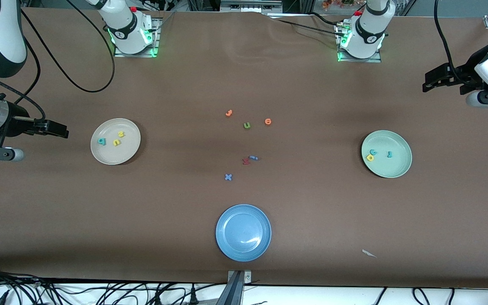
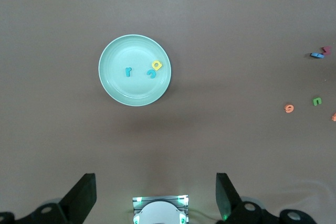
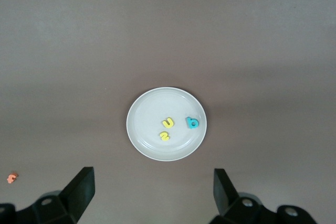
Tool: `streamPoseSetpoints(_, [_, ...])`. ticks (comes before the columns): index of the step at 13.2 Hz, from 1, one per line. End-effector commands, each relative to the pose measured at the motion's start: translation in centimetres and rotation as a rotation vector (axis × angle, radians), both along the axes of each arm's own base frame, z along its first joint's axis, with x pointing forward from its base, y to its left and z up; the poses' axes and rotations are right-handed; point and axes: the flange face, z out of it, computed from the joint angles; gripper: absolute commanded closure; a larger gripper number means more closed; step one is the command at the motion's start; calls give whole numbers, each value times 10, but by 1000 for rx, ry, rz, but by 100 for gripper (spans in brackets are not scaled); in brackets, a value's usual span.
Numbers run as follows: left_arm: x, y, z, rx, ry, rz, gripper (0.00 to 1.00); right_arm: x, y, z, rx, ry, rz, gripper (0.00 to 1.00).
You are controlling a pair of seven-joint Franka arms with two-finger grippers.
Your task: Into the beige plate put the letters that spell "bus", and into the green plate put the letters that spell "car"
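- Beige plate (image 1: pixel 115 141) sits toward the right arm's end of the table and holds three letters: a teal b (image 1: pixel 101 141), a yellow u (image 1: pixel 120 134) and a yellow s (image 1: pixel 116 142), all close together.
- Green plate (image 1: pixel 386 153) sits toward the left arm's end and holds a teal c (image 1: pixel 373 151), a yellow a (image 1: pixel 370 157) touching it, and a teal r (image 1: pixel 389 154) a little apart.
- Blue plate (image 1: pixel 243 232) lies nearest the front camera, mid-table.
- Between the plates lie loose letters — two orange ones, a green u (image 1: pixel 247 125), a blue x (image 1: pixel 228 177), and a small red and blue pair, shapes hard to read.
- Left gripper (image 1: pixel 434 79) hangs above the table's end, past the green plate — fingers spread wide, holding nothing.
- Right gripper (image 1: pixel 55 128) hangs beside the beige plate, fingers wide, holding nothing.
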Motion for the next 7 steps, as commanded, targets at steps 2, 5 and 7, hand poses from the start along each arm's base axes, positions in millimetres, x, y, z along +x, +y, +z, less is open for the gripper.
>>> streamPoseSetpoints(2, [-18, 4, -2, 1, -24, 17, 0, -4, 2, 3, 14, -7, -7, 0])
streamPoseSetpoints(5, [-12, 5, -2, 1, -15, 21, 0, -4, 2, 3, 17, -7, -9, 0])
streamPoseSetpoints(7, [-12, 5, -4, 1, -10, 21, 0, -4, 1, 3, 17, -7, -10, 0])
